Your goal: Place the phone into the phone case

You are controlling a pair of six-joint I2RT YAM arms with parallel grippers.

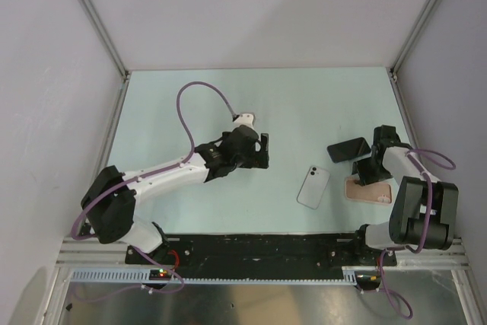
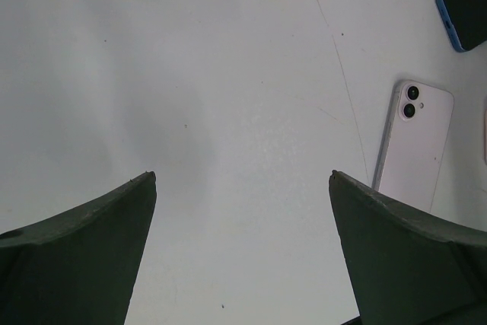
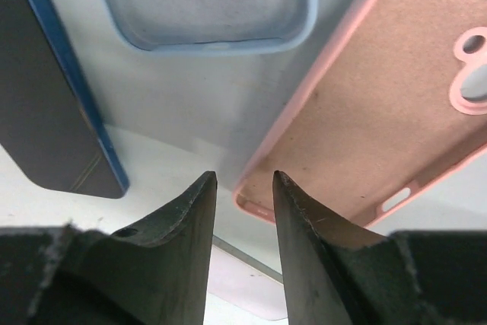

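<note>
A pale phone (image 1: 313,186) lies face down on the table, its two lenses showing in the left wrist view (image 2: 415,150). To its right lies an empty pink phone case (image 1: 370,190), hollow side up. My right gripper (image 1: 367,179) hovers at that case's corner (image 3: 365,104). Its jaws (image 3: 243,176) stand a narrow gap apart, and the case's rim sits by the right finger with nothing clamped. My left gripper (image 1: 265,150) is wide open over bare table (image 2: 243,176), left of the phone.
A dark phone with a blue edge (image 1: 349,149) lies screen up beyond the pink case. An empty light blue case (image 3: 205,5) lies close by, hidden under my right arm in the top view. Walls and rails bound the table.
</note>
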